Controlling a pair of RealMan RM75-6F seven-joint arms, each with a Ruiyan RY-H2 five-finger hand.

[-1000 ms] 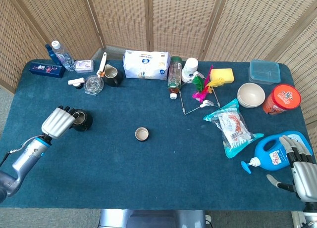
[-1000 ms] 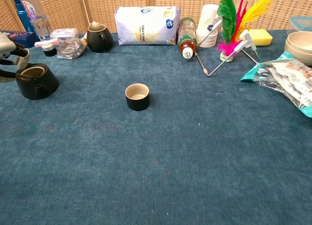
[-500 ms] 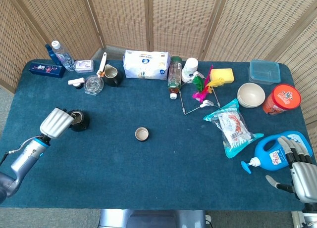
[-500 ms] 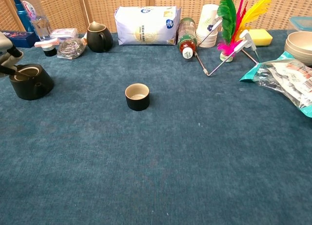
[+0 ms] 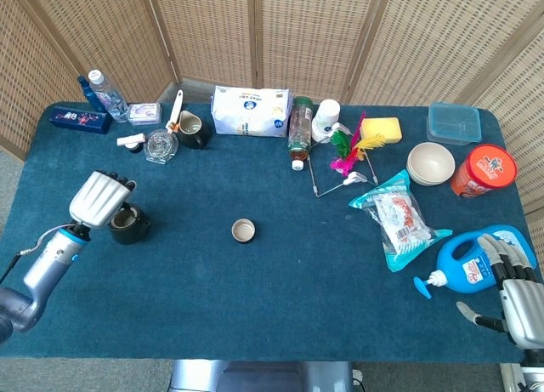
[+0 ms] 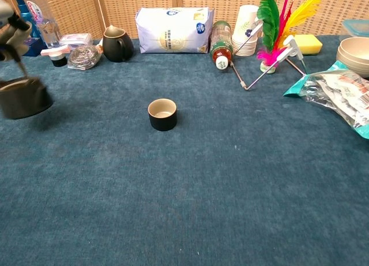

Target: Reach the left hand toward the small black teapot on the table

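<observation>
The small black teapot (image 5: 129, 224) (image 6: 23, 97) hangs blurred just above the blue tablecloth at the left side, casting a shadow to its right. My left hand (image 5: 100, 196) (image 6: 11, 25) is directly above it and holds its thin wire handle, with the fingers curled in. In the chest view only part of that hand shows, at the left edge. My right hand (image 5: 520, 292) hovers at the near right corner, fingers apart and holding nothing, beside a blue detergent bottle (image 5: 472, 263).
A small black cup (image 5: 244, 230) (image 6: 162, 114) stands mid-table. Along the back are a dark pitcher (image 5: 194, 130) (image 6: 117, 44), a white bag (image 5: 251, 111), bottles and paper cups. A snack packet (image 5: 398, 218), bowl (image 5: 430, 163) and red tub (image 5: 484, 171) lie right.
My left hand closed on the teapot's handle and rose. The teapot left its spot on the cloth and now swings below the hand, slightly nearer me. The right hand stayed put.
</observation>
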